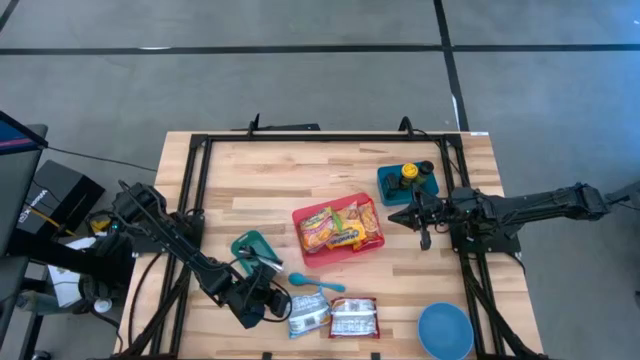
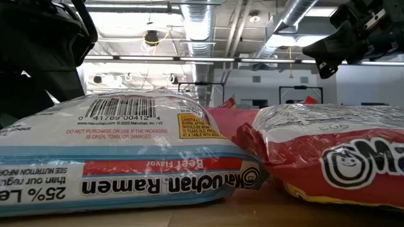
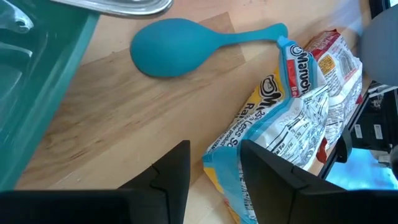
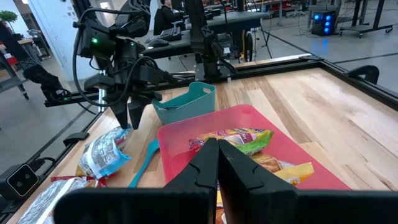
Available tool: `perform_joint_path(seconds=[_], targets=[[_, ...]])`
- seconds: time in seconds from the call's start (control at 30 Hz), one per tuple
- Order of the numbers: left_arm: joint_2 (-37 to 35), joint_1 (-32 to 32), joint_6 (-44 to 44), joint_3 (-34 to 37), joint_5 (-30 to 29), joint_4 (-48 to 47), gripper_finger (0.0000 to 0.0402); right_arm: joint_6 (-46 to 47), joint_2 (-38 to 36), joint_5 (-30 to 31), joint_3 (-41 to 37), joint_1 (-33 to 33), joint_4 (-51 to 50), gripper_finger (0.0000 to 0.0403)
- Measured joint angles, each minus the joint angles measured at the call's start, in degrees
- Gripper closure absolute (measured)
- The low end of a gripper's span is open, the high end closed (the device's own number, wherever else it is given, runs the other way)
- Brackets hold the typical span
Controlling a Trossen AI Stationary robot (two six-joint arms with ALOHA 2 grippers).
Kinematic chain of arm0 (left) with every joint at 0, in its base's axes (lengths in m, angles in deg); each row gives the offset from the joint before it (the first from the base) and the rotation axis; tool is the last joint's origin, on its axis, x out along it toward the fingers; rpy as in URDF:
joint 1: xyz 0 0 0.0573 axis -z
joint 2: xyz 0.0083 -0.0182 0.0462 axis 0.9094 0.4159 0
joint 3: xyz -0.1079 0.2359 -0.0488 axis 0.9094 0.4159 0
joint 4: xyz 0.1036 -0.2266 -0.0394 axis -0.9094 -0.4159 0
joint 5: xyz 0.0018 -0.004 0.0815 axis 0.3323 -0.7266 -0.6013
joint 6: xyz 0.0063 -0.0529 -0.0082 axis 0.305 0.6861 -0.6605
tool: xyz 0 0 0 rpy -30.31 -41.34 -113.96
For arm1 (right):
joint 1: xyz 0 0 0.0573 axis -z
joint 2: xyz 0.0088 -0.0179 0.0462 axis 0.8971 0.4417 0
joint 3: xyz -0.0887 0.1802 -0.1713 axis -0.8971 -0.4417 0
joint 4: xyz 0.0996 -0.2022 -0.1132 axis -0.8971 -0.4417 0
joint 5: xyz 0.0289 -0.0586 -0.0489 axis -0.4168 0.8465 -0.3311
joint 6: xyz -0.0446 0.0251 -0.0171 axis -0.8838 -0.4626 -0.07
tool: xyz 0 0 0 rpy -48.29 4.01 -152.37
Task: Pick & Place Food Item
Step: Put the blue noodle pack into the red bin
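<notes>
Left arm down at the ramen packs, right arm parked by the pink tray.

I see a pale wood-plank table (image 1: 300,175) framed by black rails, on a grey floor crossed with dark tape lines. My left gripper (image 1: 262,297) is low at the front edge, fingers (image 3: 171,171) parted and holding nothing, one tip just beside the Maruchan ramen pack (image 1: 309,314); a second ramen pack (image 1: 354,318) lies to its right. A teal spoon (image 1: 316,283) rests nearby. My right gripper (image 1: 405,217) hovers by the pink tray (image 1: 340,229) of snack packets, fingers (image 4: 205,163) pressed together. Behind the table, ceiling ducts (image 2: 297,19) and workbenches (image 4: 236,25) show.
</notes>
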Motion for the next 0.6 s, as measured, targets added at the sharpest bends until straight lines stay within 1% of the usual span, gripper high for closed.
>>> perform_joint_path(seconds=[0.13,0.33,0.6], targets=[[0.08,0.00,0.00,0.00,-0.12,0.07,0.0266,0.00,-0.01,0.00,0.00,0.01,0.00,0.0401],[2.93,-0.30,-0.09,0.03,-0.60,3.11,0.0266,0.00,0.00,0.00,0.00,0.01,0.00,0.0401],[3.02,-0.35,-0.39,0.04,-0.87,4.09,0.0266,0.00,-0.02,0.00,0.00,0.02,0.02,0.0401]])
